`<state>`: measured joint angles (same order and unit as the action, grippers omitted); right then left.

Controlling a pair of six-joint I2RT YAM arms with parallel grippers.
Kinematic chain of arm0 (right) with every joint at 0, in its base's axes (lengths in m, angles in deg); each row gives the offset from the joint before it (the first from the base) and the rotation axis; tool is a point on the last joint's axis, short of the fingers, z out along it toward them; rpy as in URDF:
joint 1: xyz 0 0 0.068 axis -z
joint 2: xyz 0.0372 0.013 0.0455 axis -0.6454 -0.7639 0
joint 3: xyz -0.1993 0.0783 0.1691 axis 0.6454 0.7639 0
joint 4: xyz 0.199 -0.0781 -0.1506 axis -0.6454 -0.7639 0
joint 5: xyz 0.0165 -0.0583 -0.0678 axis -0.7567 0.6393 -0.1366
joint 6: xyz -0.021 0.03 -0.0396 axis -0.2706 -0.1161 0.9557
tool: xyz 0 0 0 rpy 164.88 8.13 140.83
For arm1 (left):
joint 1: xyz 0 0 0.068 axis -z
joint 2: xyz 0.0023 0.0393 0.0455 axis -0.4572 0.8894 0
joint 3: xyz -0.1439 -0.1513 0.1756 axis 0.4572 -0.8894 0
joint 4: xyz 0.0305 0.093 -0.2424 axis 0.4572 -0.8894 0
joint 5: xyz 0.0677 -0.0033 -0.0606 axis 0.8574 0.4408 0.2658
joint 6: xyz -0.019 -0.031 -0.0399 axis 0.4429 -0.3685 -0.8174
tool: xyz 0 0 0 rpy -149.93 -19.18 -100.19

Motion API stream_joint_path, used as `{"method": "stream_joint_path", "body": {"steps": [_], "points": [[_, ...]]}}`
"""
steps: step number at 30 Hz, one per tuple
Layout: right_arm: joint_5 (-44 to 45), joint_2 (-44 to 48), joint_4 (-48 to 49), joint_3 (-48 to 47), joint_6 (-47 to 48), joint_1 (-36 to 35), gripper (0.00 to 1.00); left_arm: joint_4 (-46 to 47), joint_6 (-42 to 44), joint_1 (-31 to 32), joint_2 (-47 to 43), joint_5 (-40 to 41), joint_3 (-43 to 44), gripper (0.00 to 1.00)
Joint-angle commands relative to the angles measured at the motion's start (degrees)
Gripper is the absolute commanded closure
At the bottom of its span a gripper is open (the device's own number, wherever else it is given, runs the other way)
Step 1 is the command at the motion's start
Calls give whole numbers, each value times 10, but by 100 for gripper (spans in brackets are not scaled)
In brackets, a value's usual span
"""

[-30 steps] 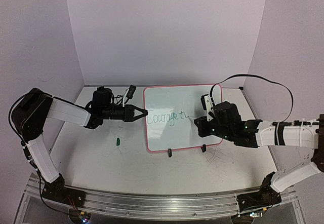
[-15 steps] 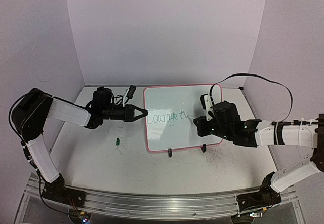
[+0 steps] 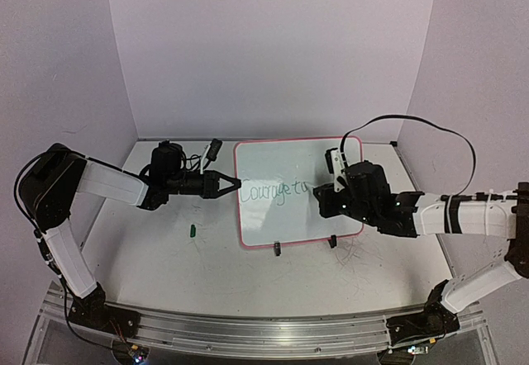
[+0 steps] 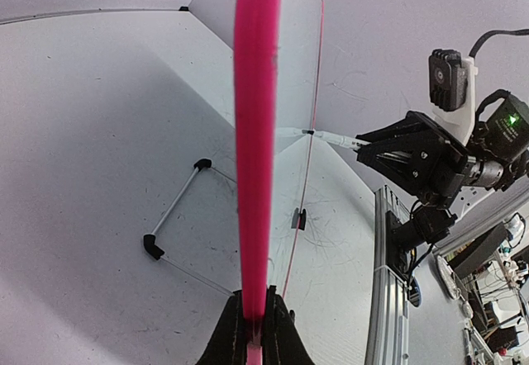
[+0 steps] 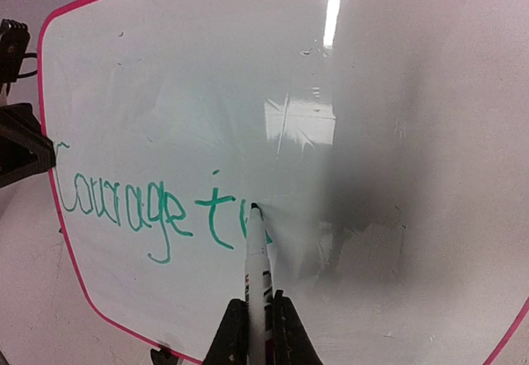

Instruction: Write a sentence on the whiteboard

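The white table (image 3: 248, 274) is carrying everything, and the whiteboard (image 3: 289, 158) is standing on it at the middle, slightly right of centre. It is leaning back on its wire stand (image 4: 178, 216) so that its face is tipping up towards the near side.

The left gripper (image 3: 235, 184) is reaching in from the left and is clamping shut on the board's pink left edge. In the left wrist view the frame is running straight up from between the closed fingers (image 4: 272, 332). I judge this grip is bracing the board against the push of the pen.

The right gripper (image 5: 256, 319) is coming in from the right, closed tight around a marker (image 5: 257, 258). The marker is pointing at the board, its tip touching the surface just right of the last green letter.

The sentence (image 5: 153, 210) is running across the lower left of the board. It is reading "Courage t", followed by one unfinished stroke, so most of the line is waiting to be written. The right half of the board is lying bare for it.

Print is showing on the marker barrel but is too small to read. Two black clips (image 3: 277, 249) are gripping the board's near edge. A small green piece (image 3: 192, 231), perhaps the marker's cap, is lying on the table to the left.
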<state>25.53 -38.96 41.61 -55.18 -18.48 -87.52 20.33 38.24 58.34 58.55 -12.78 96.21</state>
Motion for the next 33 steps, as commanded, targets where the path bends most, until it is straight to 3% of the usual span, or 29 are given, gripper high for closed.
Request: {"method": "stream_joint_path", "body": {"steps": [1,13,20,24,33], "points": [[13,-18,6,-21,9,3,100,-2,11,5,2,17,8,100],[-5,0,-6,-6,6,4,100,-2,12,6,1,19,5,100],[-4,111,3,20,19,4,100,-3,12,5,-1,23,5,100],[3,90,-42,9,19,23,100,-3,11,5,3,21,7,100],[12,71,-31,-2,27,30,100,-3,9,5,0,23,5,100]]}}
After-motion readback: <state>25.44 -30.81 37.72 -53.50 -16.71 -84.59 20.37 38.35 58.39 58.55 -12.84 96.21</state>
